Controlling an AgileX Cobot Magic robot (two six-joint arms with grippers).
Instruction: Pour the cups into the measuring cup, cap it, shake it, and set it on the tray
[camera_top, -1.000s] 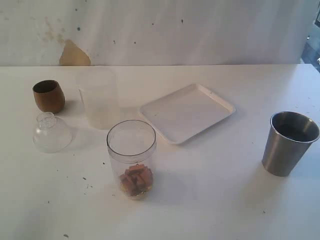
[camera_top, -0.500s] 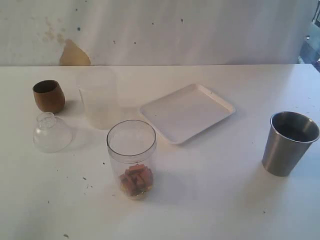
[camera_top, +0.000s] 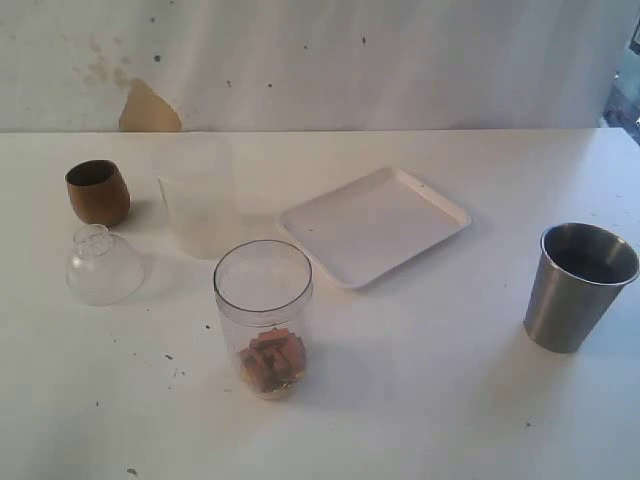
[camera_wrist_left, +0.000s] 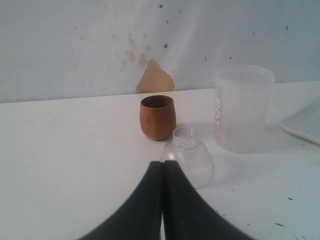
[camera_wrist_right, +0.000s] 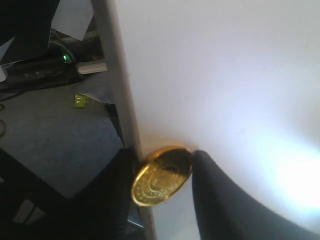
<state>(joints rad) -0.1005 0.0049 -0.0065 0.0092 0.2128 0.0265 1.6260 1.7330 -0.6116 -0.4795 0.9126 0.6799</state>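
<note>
The clear measuring cup stands upright at the front middle with brown chunks in its bottom. The brown wooden cup is at the far left, and the steel tumbler stands at the right. The white tray lies behind the measuring cup; only its corner shows in the left wrist view. Neither gripper appears in the exterior view. My left gripper is shut and empty, well short of the clear dome lid. My right gripper sits at the table's edge with a gold disc between its closing fingers.
A frosted whitish cup stands between the wooden cup and the tray. The dome lid rests in front of the wooden cup. A wall runs along the table's back. Floor and clutter lie beyond the table edge.
</note>
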